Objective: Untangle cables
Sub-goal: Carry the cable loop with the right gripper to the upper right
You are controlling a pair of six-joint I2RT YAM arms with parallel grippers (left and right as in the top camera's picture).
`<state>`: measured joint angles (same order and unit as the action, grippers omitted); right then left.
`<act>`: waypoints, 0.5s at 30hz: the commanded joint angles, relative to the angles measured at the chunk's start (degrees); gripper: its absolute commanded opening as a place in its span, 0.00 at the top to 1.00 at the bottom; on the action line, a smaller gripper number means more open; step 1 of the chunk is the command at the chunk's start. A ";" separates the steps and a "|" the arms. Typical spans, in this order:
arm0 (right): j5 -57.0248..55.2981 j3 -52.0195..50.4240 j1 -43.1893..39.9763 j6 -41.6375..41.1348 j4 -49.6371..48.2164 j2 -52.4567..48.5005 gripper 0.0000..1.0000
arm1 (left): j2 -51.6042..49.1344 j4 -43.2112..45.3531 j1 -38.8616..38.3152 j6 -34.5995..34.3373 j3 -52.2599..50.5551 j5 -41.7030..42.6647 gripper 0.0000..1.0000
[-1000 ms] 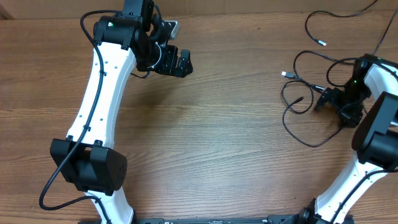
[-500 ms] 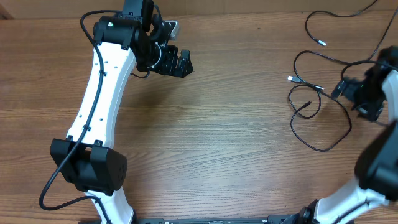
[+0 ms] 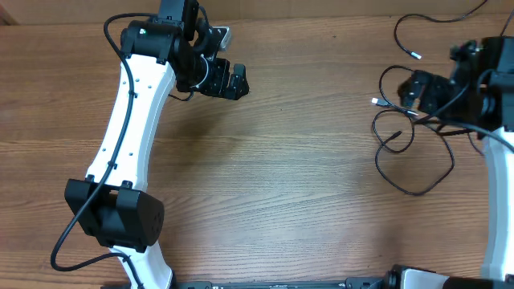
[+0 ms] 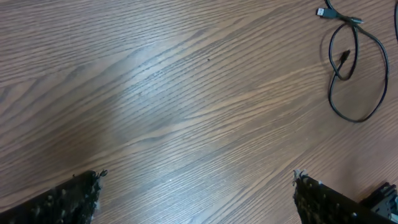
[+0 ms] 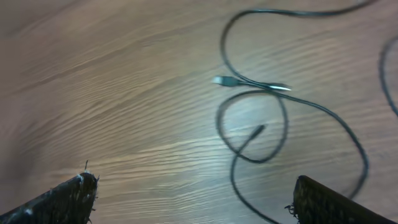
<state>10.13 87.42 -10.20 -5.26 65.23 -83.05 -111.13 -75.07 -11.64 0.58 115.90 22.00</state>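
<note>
The cables point(image 3: 418, 193) lie looped near the right edge of the table point(image 3: 305, 201), toward its far corner. Our left gripper point(image 3: 235, 82) and right gripper point(image 3: 414, 87) both gape wide, empty. The cords look light, limp and slippery; we would pinch a straight run beside a plug point(image 3: 375, 101).

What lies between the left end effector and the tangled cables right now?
Only bare wooden table. The overhead view shows nothing between the left end effector and the cables; the left wrist view agrees.

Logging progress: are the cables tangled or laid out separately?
Tangled: in the right wrist view the cables cross themselves in overlapping loops, with one dark plug end lying inside a loop.
</note>
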 commanded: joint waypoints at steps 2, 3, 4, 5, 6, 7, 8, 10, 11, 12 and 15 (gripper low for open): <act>0.50 0.39 2.56 0.61 -0.39 0.63 0.00 | 1.53 0.09 -0.28 1.16 1.22 0.00 0.00; 0.48 0.39 2.71 0.61 -0.39 0.63 0.00 | 1.53 0.09 -0.28 1.14 1.22 0.00 0.00; 0.48 0.39 2.71 0.63 -0.39 0.63 0.00 | 1.53 0.09 -0.28 1.16 1.22 0.00 0.00; 0.46 0.39 2.69 0.63 -0.39 0.63 0.00 | 1.53 0.09 -0.28 1.14 1.22 0.00 0.00; 0.46 0.39 2.69 0.63 -0.42 0.63 0.00 | 1.53 0.09 -0.28 1.16 1.22 0.00 0.00; 0.46 0.39 2.69 0.63 -0.39 0.63 0.00 | 1.53 0.09 -0.28 1.14 1.22 0.00 0.00; 0.46 0.39 2.69 0.63 -0.39 0.63 0.00 | 1.53 0.09 -0.28 1.14 1.22 0.00 0.00; 0.46 0.39 2.69 0.63 -0.39 0.63 0.00 | 1.53 0.09 -0.28 1.14 1.22 0.00 0.00; 0.46 0.39 2.69 0.63 -0.39 0.63 0.00 | 1.53 0.09 -0.28 1.16 1.22 0.00 0.00; 0.46 0.39 2.69 0.63 -0.39 0.63 0.00 | 1.53 0.09 -0.28 1.16 1.22 0.00 0.00; 0.46 0.39 2.69 0.63 -0.39 0.63 0.00 | 1.53 0.09 -0.28 1.14 1.22 0.00 0.00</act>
<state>10.28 87.42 -7.73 -5.04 65.17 -82.72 -111.13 -75.07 -11.64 0.58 115.90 22.00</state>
